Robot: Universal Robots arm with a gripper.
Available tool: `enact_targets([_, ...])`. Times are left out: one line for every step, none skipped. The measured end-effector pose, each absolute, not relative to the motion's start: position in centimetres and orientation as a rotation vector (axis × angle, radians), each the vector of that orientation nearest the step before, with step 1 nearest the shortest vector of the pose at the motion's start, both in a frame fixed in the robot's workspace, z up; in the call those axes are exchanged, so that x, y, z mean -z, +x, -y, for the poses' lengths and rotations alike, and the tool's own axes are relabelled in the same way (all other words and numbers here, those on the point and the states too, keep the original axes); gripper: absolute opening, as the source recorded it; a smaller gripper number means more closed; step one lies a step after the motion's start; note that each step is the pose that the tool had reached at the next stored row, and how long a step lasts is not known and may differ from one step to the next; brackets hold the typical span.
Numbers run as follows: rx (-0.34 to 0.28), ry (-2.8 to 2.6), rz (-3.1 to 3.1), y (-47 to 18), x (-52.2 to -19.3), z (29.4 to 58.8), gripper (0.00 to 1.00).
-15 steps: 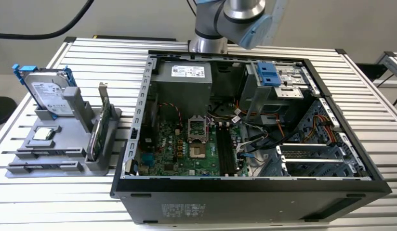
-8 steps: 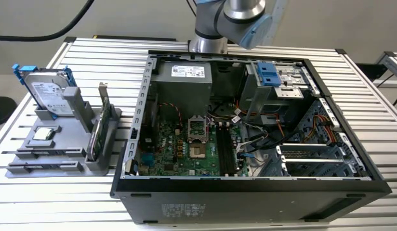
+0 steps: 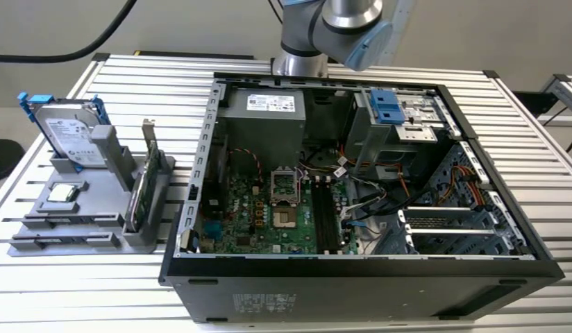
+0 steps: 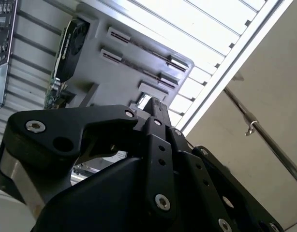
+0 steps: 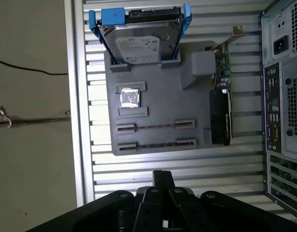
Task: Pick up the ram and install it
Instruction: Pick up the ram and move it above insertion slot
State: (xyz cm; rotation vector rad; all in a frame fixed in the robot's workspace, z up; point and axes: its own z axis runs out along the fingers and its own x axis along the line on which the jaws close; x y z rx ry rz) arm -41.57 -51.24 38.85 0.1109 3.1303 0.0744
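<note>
Jaws: clenched to one narrow tip with nothing between them. The gripper (image 5: 162, 175) hangs high over the grey fixture (image 5: 158, 111), around the ram rows.
Ram: the ram (image 5: 155, 126) is a slim dark stick standing on edge between two slotted posts of the fixture, untouched. A second stick (image 5: 155, 143) stands parallel in the row closer to the fixture edge.
Fixture neighbours: a processor chip (image 5: 129, 98) sits in its pocket further in on the fixture. A hard drive (image 5: 136, 38) stands upright at the fixture's far end. A green card (image 5: 221, 96) runs along the fixture side facing the computer case (image 3: 360, 288).
Destination: the memory slots (image 3: 327, 220) lie inside the case, well apart from the fixture. I cannot tell whether they are occupied.
Step in hand: by my reading, the approach to the pick, with no contact made.
Doing it well: the jaws need to part before coming down, wide enough for the thin board yet clear of the neighbouring stick. They should close on the flat faces, centred between the posts. The lift should run straight along the post slots so the board does not bind.
Risk: the two sticks stand close together, so one may be nudged. A skewed grip would likely carry the board tilted.
</note>
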Motion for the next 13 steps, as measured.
enact_targets([-0.074, 0.111, -3.130, -41.57, -38.84, 51.24, 0.00])
enact_targets([-0.074, 0.111, -3.130, -41.57, -38.84, 51.24, 0.00])
enact_targets([-0.075, 0.111, -3.132, -41.58, -38.83, 51.24, 0.00])
enact_targets([-0.075, 0.111, -3.134, -41.58, -38.83, 51.24, 0.00])
enact_targets([-0.075, 0.111, -3.134, -41.58, -38.83, 51.24, 0.00])
enact_targets([-0.074, 0.111, -3.134, -41.57, -38.84, 51.24, 0.00])
enact_targets([-0.074, 0.111, -3.134, -41.57, -38.83, 51.24, 0.00])
enact_targets([-0.074, 0.111, -3.134, -41.57, -38.84, 51.24, 0.00])
enact_targets([-0.074, 0.111, -3.134, -41.57, -38.83, 51.24, 0.00])
enact_targets([-0.074, 0.111, -3.134, -41.57, -38.83, 51.24, 0.00])
enact_targets([-0.074, 0.110, -3.134, -41.57, -38.83, 51.24, 0.00])
enact_targets([-0.074, 0.110, -3.134, -41.57, -38.83, 51.24, 0.00])
enact_targets([-0.074, 0.110, -3.134, -41.57, -38.83, 51.24, 0.00])
